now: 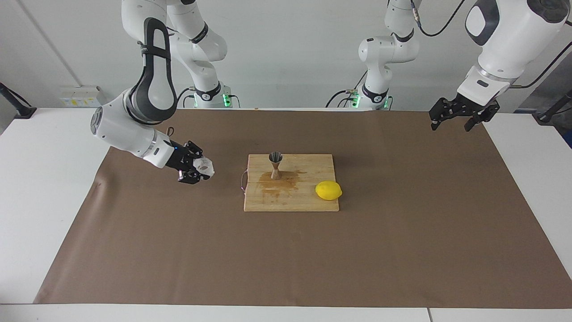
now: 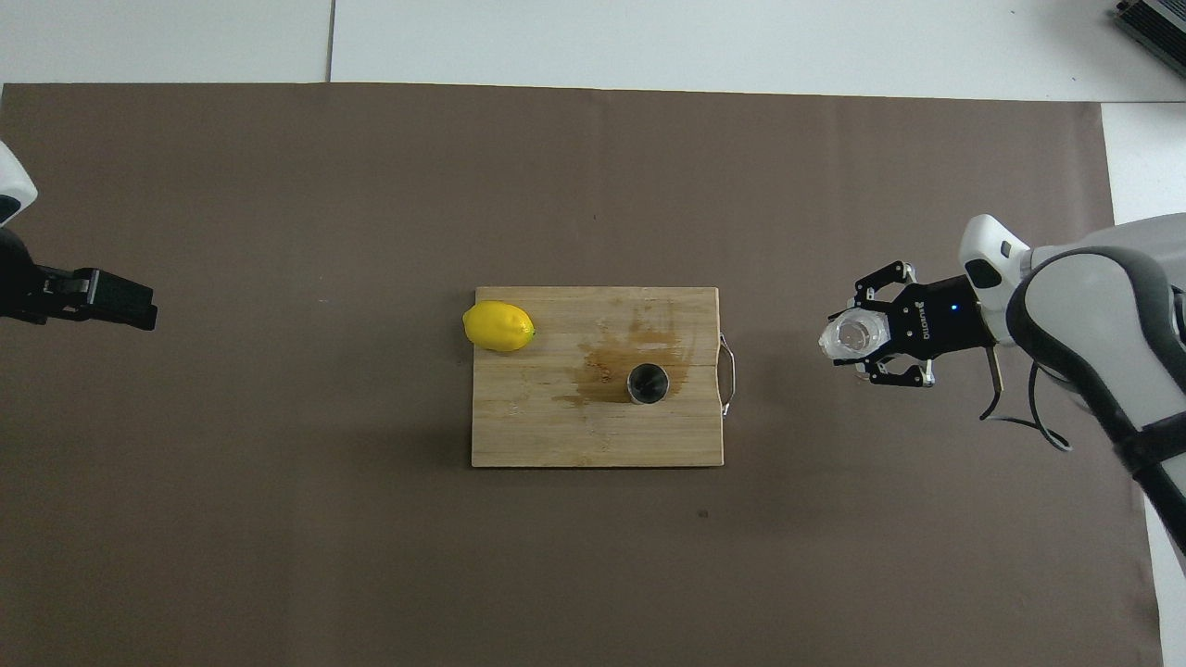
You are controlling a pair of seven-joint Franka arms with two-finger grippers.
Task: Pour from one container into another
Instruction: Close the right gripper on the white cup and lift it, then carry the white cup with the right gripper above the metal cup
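The translucent crinkled cup [image 1: 205, 167] [image 2: 851, 336] is held in my right gripper [image 1: 196, 169] [image 2: 871, 335], above the brown mat toward the right arm's end of the table, beside the cutting board and apart from it. The steel hourglass jigger [image 1: 275, 165] [image 2: 648, 383] stands upright on the wooden cutting board [image 1: 308, 201] [image 2: 556, 435], in a brown wet stain. My left gripper [image 1: 462, 114] [image 2: 111, 301] hangs high over the mat's edge at the left arm's end and waits, holding nothing.
A yellow lemon [image 1: 328, 190] [image 2: 498, 326] lies on the board's corner toward the left arm's end, farther from the robots than the jigger. A wire handle [image 1: 242, 181] [image 2: 727, 372] sticks out of the board toward the right arm's end. The brown mat [image 1: 402, 250] covers the table.
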